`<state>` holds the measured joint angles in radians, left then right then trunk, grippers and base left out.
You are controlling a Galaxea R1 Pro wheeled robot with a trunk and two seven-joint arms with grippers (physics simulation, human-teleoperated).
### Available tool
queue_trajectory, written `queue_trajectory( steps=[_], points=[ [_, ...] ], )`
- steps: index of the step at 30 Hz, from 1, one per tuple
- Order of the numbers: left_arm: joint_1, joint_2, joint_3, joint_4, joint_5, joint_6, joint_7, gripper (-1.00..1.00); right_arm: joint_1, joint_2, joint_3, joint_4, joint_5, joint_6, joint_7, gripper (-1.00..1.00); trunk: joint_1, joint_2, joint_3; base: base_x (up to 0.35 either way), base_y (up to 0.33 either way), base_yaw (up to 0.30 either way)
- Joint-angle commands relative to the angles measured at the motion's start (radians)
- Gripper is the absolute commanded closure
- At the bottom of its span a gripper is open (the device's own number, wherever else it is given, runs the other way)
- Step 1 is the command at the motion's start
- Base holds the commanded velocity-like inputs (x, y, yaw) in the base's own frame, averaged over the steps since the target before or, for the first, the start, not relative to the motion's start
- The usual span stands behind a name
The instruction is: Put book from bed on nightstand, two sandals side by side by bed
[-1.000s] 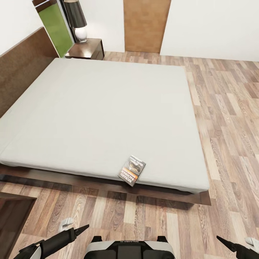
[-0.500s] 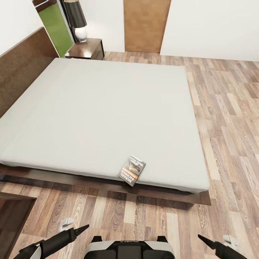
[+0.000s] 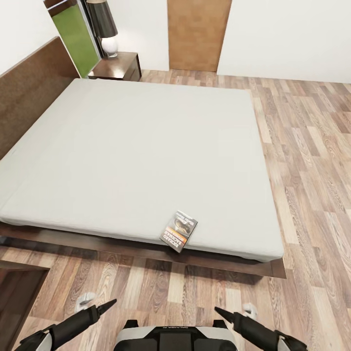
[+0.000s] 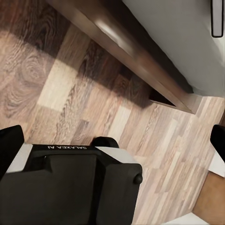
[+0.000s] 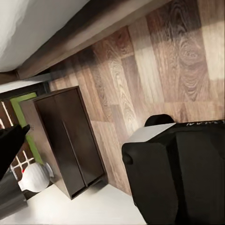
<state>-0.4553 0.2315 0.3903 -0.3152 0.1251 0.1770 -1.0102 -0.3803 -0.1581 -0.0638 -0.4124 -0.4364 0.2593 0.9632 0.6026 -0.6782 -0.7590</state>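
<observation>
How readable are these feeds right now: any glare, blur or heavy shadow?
Head view: evenly lit and sharp; the larger book cover lettering can be read, upside down, and a soft shadow lies under the bed frame edge. Left wrist view: a bright sheen streaks the bed frame, with dark shadow beneath it. Right wrist view: a dark cabinet casts shadow on the floor.

Evenly and brightly lit, soft shadow under the bed frame, faint sheen on the floor; slightly soft, upscaled render.

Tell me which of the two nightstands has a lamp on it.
The far nightstand beside the headboard, by the window; a lamp stands on it. The near nightstand has one too.
</observation>
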Motion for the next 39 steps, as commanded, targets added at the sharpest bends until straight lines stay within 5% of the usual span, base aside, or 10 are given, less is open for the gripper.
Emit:
queue_trajectory(
  steps=[1, 5, 13, 26, 39],
  points=[
    [0.0, 0.0, 0.004, 0.0, 0.005, 0.01, -0.004, -1.0, -0.001, 0.005, -0.002, -0.001, -0.006, 0.01, -0.025, -1.0, 0.0, -0.001, -0.001, 0.0, 0.0, 0.0],
    [0.0, 0.0, 0.006, -0.001, 0.005, 0.01, -0.005, -1.0, -0.001, 0.035, -0.001, -0.043, -0.006, 0.021, -0.066, -1.0, 0.0, -0.001, -0.001, 0.0, 0.0, 0.0],
    [0.0, -0.005, 0.004, -0.001, 0.004, 0.008, -0.005, -1.0, -0.002, 0.073, -0.001, -0.212, -0.005, 0.221, -0.077, -1.0, 0.0, -0.001, -0.001, 0.0, 0.0, 0.0],
    [0.0, -0.017, 0.004, -0.001, 0.003, 0.006, -0.006, -1.0, -0.003, 0.084, -0.001, -0.354, -0.017, 0.303, -0.075, -1.0, 0.0, -0.001, -0.001, 0.0, 0.0, 0.0],
    [0.0, -0.021, 0.003, -0.001, 0.002, -0.008, -0.008, -1.0, -0.003, 0.107, -0.003, -0.428, -0.018, 0.304, -0.072, -1.0, 0.0, -0.001, -0.001, 0.0, 0.0, 0.0]
  ],
)
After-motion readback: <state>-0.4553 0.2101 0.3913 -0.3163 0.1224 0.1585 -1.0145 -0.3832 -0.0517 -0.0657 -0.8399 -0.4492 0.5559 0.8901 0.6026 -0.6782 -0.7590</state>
